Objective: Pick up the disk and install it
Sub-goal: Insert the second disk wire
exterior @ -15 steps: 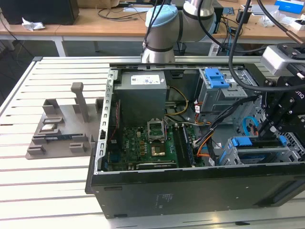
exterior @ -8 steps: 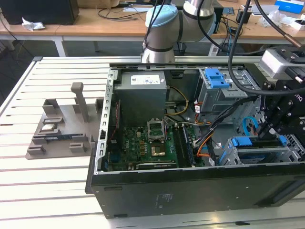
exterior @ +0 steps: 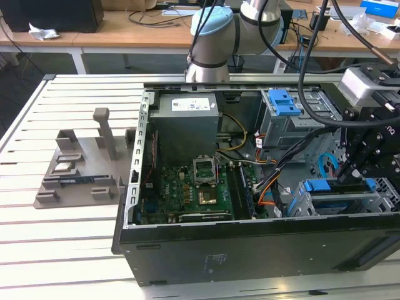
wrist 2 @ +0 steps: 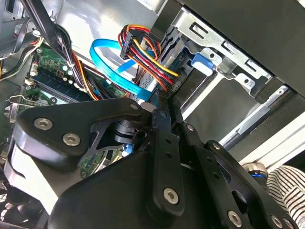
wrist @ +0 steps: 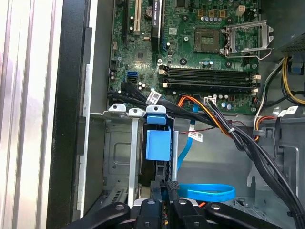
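The grey-and-light-blue jointed robot arm (exterior: 215,37) enters at the top centre of the exterior view. Its black linkage gripper (exterior: 357,164) sits at the right edge, pointing downward. In the first wrist view, the gripper (wrist: 170,191) fingers stand close together at bottom centre.

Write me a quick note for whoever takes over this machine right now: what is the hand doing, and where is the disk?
Hand: down inside the open computer case, right above the disk; grip cannot be told.
Disk: standing on edge in a slot of the drive cage, blue rail showing.
Done: disk picked up and brought into the cage.
Left: whether it is fully seated cannot be told.
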Controlling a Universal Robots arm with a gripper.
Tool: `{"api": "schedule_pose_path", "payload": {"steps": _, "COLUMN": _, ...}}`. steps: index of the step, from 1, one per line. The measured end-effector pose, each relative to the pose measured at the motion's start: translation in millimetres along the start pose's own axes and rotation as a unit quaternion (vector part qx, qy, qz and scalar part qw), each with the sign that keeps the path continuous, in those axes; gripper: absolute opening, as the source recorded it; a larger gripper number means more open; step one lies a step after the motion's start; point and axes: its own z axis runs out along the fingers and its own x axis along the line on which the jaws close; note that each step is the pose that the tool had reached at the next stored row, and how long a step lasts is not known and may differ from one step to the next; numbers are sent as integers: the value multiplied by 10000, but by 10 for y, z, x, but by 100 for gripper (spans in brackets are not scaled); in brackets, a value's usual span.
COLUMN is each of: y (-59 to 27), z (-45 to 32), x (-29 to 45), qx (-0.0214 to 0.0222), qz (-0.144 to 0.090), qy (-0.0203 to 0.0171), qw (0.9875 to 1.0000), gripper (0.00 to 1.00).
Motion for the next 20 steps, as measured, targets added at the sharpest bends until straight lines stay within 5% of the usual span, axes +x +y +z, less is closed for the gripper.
{"api": "schedule_pose_path", "payload": {"steps": 14, "y": -1, "z": 2, "x": 1, "qx": 0, "qz": -1, "qy": -7, "qw": 10000, "gripper": 17}}
{"api": "schedule_pose_path", "payload": {"steps": 16, "y": 0, "z": -5, "x": 1, "qx": 0, "qz": -1, "qy": -5, "qw": 10000, "gripper": 24}}
{"api": "schedule_pose_path", "payload": {"steps": 17, "y": 2, "z": -30, "x": 2, "qx": 0, "qz": -1, "qy": -4, "qw": 10000, "gripper": 24}}
{"api": "schedule_pose_path", "payload": {"steps": 20, "y": 20, "z": -285, "x": 1, "qx": 0, "qz": 0, "qy": -5, "qw": 10000, "gripper": 16}}
